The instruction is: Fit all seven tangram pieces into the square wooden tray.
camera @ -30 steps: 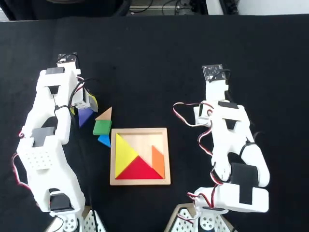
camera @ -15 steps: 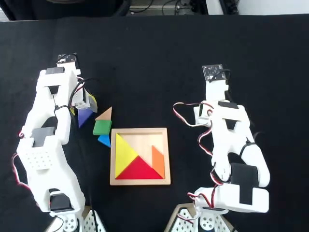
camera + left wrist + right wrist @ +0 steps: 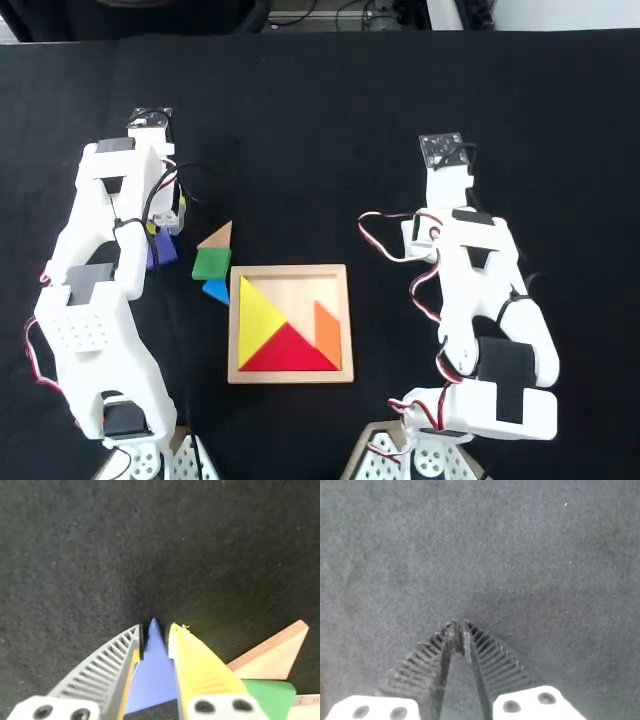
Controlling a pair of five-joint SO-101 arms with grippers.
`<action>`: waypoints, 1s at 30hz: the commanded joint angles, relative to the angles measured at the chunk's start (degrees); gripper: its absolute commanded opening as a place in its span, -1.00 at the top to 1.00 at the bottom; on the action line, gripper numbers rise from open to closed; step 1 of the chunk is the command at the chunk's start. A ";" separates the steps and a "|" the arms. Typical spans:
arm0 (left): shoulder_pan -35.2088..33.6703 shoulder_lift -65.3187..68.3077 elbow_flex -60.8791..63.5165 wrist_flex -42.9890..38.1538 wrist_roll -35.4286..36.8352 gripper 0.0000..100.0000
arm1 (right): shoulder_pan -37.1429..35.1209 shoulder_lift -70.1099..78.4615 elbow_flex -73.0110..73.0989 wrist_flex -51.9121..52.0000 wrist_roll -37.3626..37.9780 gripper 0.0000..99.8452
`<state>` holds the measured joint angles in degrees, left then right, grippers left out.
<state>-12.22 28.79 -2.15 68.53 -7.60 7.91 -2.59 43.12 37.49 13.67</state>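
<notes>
The square wooden tray [image 3: 290, 269] lies between the arms and holds a yellow triangle [image 3: 257, 314], a red triangle [image 3: 290, 351] and an orange piece [image 3: 327, 333]. Left of it lie a tan triangle [image 3: 217, 236], a green square [image 3: 212, 263] and a small blue triangle [image 3: 216, 290]. My left gripper [image 3: 154, 628] is shut on a purple triangle [image 3: 152, 672], whose tip pokes out between the fingers. That purple triangle [image 3: 161, 250] sits left of the green square, partly under the arm. My right gripper [image 3: 455, 629] is shut over bare cloth, holding nothing.
Black cloth covers the whole table. The tan triangle [image 3: 272, 655] and green square [image 3: 272, 697] lie close beside the left gripper's yellow finger [image 3: 200, 672]. The right arm [image 3: 470, 260] stands right of the tray, well apart from it.
The left gripper has turned and closed on the purple triangle, which shifted a little left, away from the other loose pieces. The right arm has not moved.
</notes>
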 commanded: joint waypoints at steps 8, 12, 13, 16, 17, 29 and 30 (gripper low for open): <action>-2.24 -1.85 -9.63 7.30 -22.95 0.56 | -0.88 0.04 -2.24 -0.44 0.09 0.98; -2.33 -4.13 -19.74 18.64 -14.07 0.55 | -0.88 0.04 -2.24 -0.44 0.09 0.98; -2.15 -4.66 -21.05 21.01 -10.29 0.55 | -0.88 0.04 -2.24 -0.44 0.09 0.98; -0.75 -5.63 -19.21 24.18 -8.44 0.55 | -0.88 0.04 -2.24 -0.44 0.09 0.98; -0.75 -5.80 -17.63 23.65 -10.46 0.55 | -0.88 0.04 -2.24 -0.44 0.09 0.98; 1.10 -40.26 11.12 16.26 -17.05 0.62 | -0.97 0.04 -2.24 -0.18 2.02 0.98; 0.92 -44.40 16.48 12.40 -16.97 0.62 | -0.97 0.04 -2.24 -0.18 2.02 0.98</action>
<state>-11.96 3.82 0.40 88.75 -24.04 7.74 -2.59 43.12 37.49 15.25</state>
